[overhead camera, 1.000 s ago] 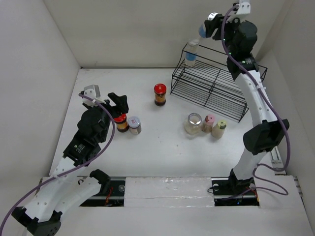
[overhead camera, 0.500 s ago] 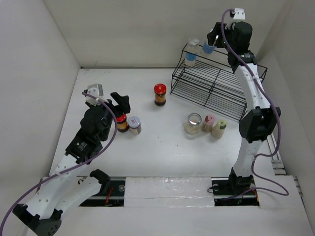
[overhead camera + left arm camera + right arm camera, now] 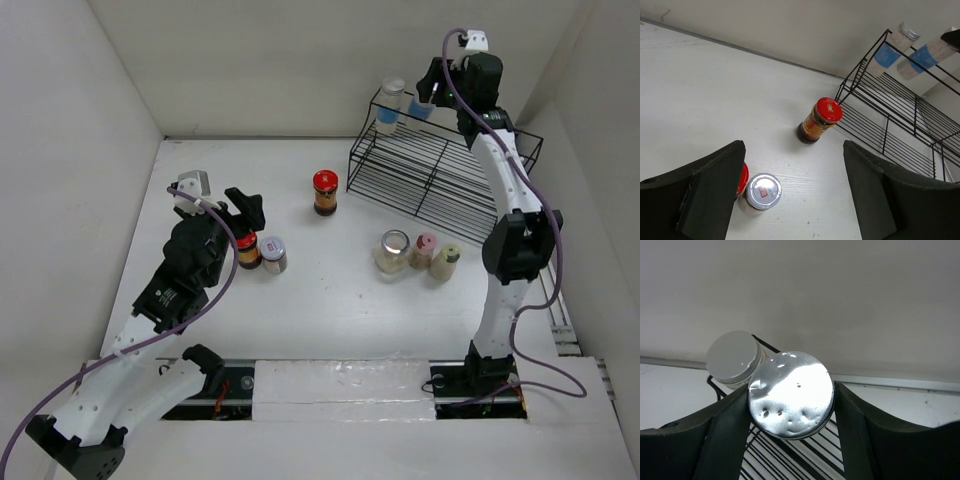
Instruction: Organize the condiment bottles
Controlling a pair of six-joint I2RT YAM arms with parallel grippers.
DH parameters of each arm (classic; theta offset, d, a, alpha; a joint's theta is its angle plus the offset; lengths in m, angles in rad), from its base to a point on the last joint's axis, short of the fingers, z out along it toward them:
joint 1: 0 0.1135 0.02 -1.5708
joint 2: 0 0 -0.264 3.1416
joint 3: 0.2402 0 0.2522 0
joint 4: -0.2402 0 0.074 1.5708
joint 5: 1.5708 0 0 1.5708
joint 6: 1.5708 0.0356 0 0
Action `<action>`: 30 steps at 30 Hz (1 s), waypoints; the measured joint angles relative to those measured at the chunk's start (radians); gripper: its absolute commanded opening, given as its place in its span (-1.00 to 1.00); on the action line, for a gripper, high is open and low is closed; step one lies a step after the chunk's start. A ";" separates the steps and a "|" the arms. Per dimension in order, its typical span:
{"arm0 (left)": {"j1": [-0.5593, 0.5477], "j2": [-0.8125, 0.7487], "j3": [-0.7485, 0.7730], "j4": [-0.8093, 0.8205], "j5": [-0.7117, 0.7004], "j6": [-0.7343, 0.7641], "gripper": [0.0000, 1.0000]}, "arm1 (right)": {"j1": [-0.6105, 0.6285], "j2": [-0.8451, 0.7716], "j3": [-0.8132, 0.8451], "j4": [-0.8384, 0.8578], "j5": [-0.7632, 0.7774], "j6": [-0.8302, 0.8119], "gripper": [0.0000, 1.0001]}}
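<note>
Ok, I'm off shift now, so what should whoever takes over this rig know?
Right gripper: shut on a blue-labelled shaker at the top shelf of the wire rack, not released.
Left gripper: open, over the red-lidded jar and silver-lidded jar.
Done: a second shaker stands on the rack.
To do: those two, the centre red-lidded jar, wide jar, pink-capped bottle and yellow-green-capped bottle, all on the table.

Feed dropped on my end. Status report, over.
Right tool shut on blue-label shaker, at rack top tier beside another shaker. Left tool open over red-lidded jar and silver-lidded jar. Nothing seen blocking.
</note>
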 measured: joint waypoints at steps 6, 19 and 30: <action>0.000 0.000 0.000 0.000 0.001 0.000 0.50 | 0.002 0.076 0.000 -0.010 -0.001 -0.001 -0.16; 0.000 0.000 0.000 0.000 0.012 0.000 0.50 | 0.021 0.079 0.036 -0.033 0.003 -0.002 0.81; 0.000 -0.006 0.000 0.000 0.012 0.000 0.50 | 0.110 -0.299 -0.382 0.127 0.038 -0.035 -0.67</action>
